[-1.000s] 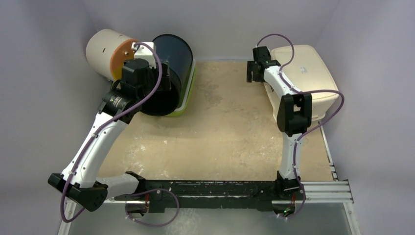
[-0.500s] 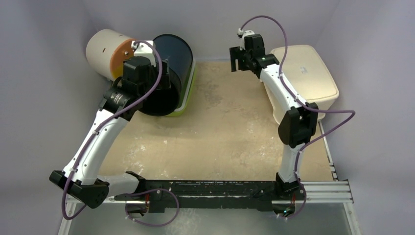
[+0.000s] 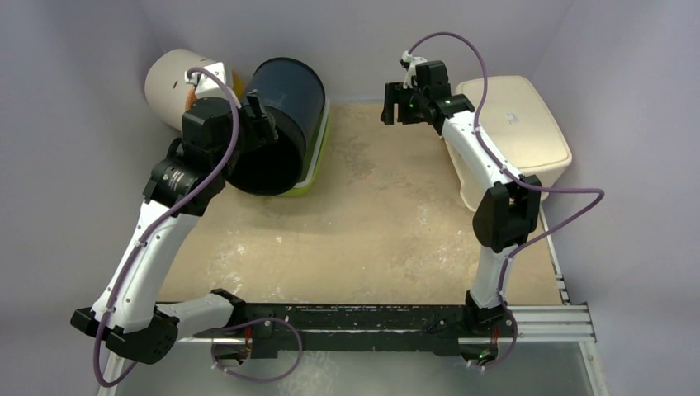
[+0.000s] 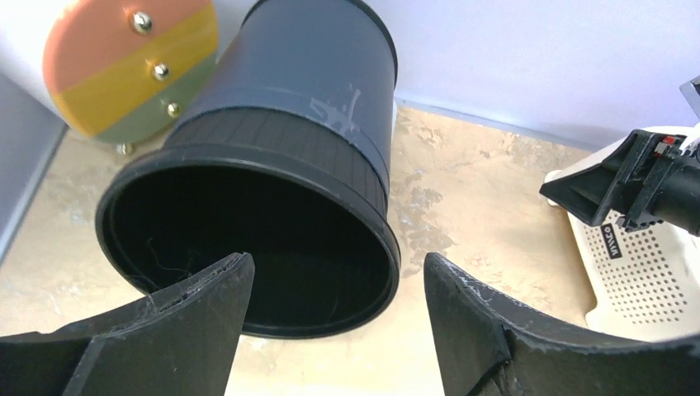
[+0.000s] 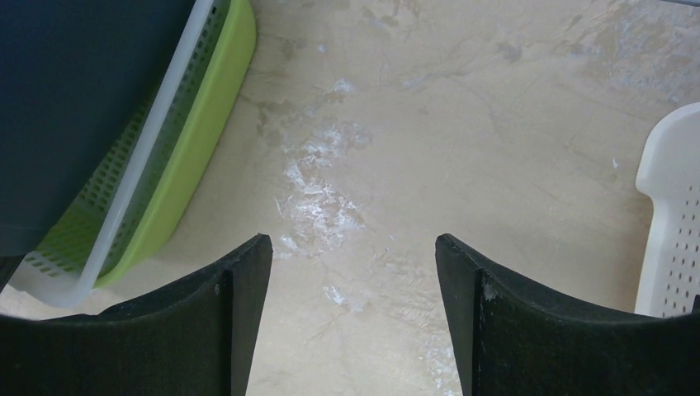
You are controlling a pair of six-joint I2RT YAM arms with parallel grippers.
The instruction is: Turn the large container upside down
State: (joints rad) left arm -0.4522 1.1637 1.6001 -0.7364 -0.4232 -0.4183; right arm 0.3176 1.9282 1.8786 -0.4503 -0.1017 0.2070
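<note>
The large cream perforated container (image 3: 516, 124) sits at the table's right edge with its flat closed face up; it also shows in the left wrist view (image 4: 644, 280) and the right wrist view (image 5: 673, 214). My right gripper (image 3: 394, 103) is open and empty, in the air left of the container and apart from it; in the right wrist view (image 5: 353, 256) it has bare table under it. My left gripper (image 3: 256, 115) is open and empty at the far left, and in the left wrist view (image 4: 338, 276) it faces the mouth of a dark bucket.
A dark blue bucket (image 3: 285, 124) lies on its side on a green basket (image 3: 318, 157), mouth towards the arms. A white cylinder with an orange, yellow and green end (image 3: 169, 78) lies to the left of it. Walls close in the back and sides.
My right gripper has moved left and up, away from the cream container's left edge. My left arm has shifted a little to the left, its gripper still at the dark bucket's mouth.
</note>
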